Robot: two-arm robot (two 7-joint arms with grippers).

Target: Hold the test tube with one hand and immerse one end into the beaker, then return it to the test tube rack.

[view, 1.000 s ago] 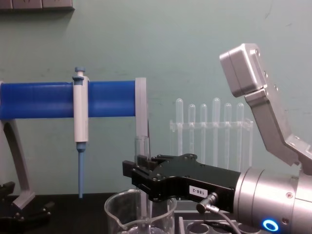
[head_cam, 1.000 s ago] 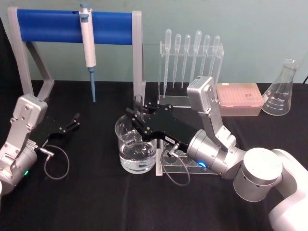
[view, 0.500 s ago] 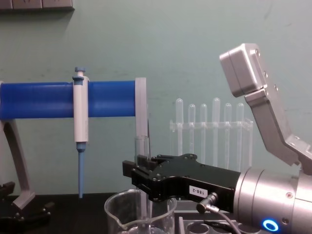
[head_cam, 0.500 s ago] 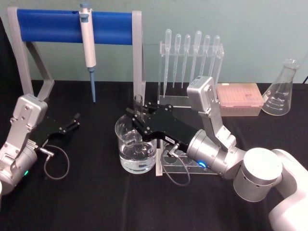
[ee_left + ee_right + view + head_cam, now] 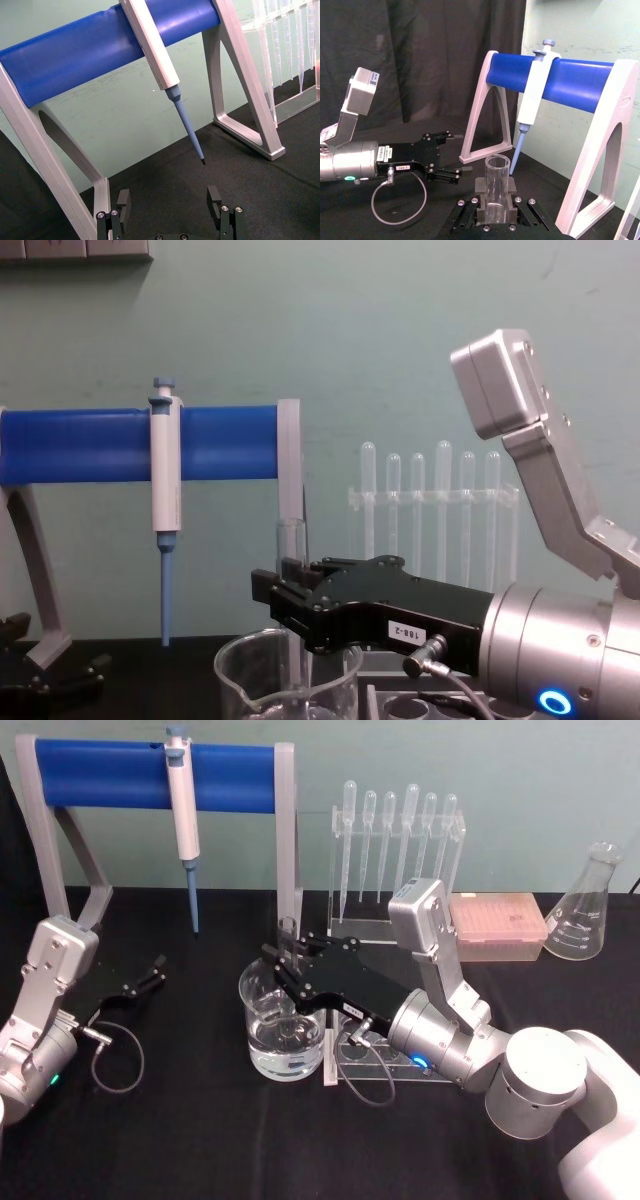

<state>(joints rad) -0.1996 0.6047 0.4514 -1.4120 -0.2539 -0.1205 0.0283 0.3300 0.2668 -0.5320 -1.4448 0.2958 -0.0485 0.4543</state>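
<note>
Right gripper [image 5: 284,963] clamped on upright test tube [image 5: 288,931], lower end inside beaker [image 5: 258,1012] mid-table; left gripper [image 5: 152,973] parked, fingers apart, near left edge; hazard: tube likely strikes beaker rim if lifted askew.

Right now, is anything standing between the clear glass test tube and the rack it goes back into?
Only the wall of the wide clear glass beaker: the right end effector holds the clear glass test tube upright, lower end inside it, and the clear plastic rack stands right beside it. Nothing else visible.
</note>
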